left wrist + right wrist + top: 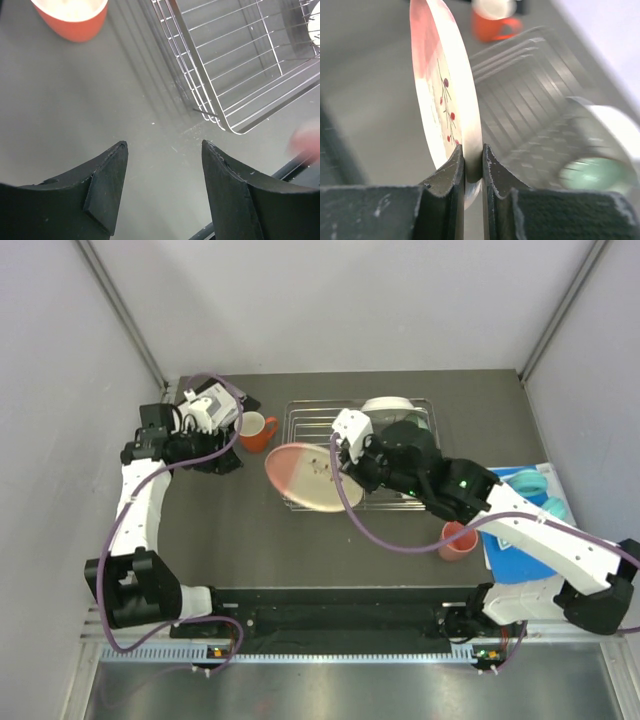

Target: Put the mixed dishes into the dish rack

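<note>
Top view, plate: the pink-and-cream plate [303, 478] is oval-looking from here, salmon at one side and cream at the other, with a thin sprig. It sits tilted over the dish rack's [420, 406] near-left corner and overhangs the table [230, 530].
Top view, right gripper [340, 456]: clamped on the plate's right edge.
Top view, left gripper [222, 462]: well above the table, left of the rack, near the orange mug [256, 430].
Top view, surroundings: the salmon-pink cup [458, 540] stands near the front, beside a blue sheet [512, 562] carrying turquoise rings [535, 485].
Top view, count: one plate held, one mug, one cup, one rack, two rings, and two dishes, one pale and one green, at the rack's far end.
Left wrist view: fingers [107, 190] stand apart with nothing between them. Bare table lies below, the mug [72, 17] at the upper left and the rack's corner [197, 70] at the right.
Right wrist view: both fingers [451, 172] pinch the plate's [445, 85] rim, and the plate stands on edge, its red-berried sprig showing.
Right wrist view, beyond: the rack [535, 100] is blurred, the mug [495, 22] lies past it, and the pale dish [615, 130] has a green one beside it. I cannot tell whether it is a bowl or a plate.
</note>
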